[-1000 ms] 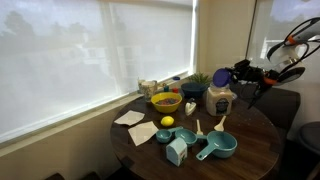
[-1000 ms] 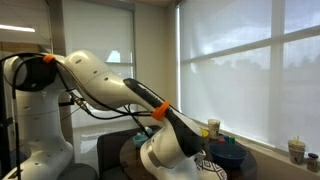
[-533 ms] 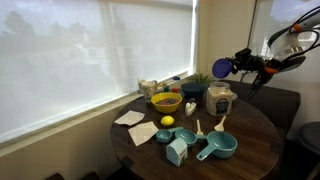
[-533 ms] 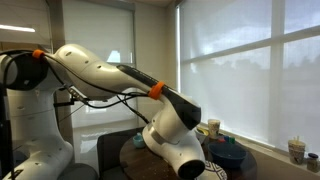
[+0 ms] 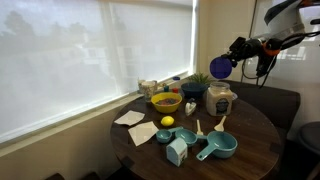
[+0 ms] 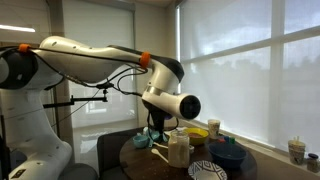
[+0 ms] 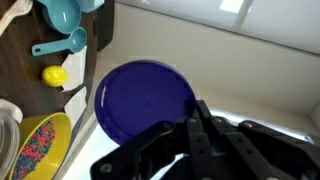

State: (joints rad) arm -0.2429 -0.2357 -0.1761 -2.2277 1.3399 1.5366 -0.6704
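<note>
A round dark blue jar lid (image 5: pixel 219 67) hangs high in the air above the back right of the round wooden table (image 5: pixel 255 135), with my gripper (image 5: pixel 234 57) shut on its edge. In the wrist view the blue lid (image 7: pixel 145 100) fills the middle, and my gripper (image 7: pixel 186 122) pinches its lower right rim between black fingers. The lid is tilted, with its face turned towards the window. Far below it lie a yellow bowl (image 7: pixel 40 145) of coloured bits and a lemon (image 7: pixel 54 74). In an exterior view the arm (image 6: pixel 100 60) arches high over the table.
On the table stand the yellow bowl (image 5: pixel 166 101), a lemon (image 5: pixel 167 122), teal measuring cups (image 5: pixel 215 147), a pale blue carton (image 5: pixel 176 151), an open jar (image 5: pixel 220 100), a dark bowl (image 5: pixel 193 90) and paper napkins (image 5: pixel 130 118). Window blinds run close behind.
The arm has risen and swung back from just above the jar, carrying the blue lid higher. The grip on the lid has not changed.
</note>
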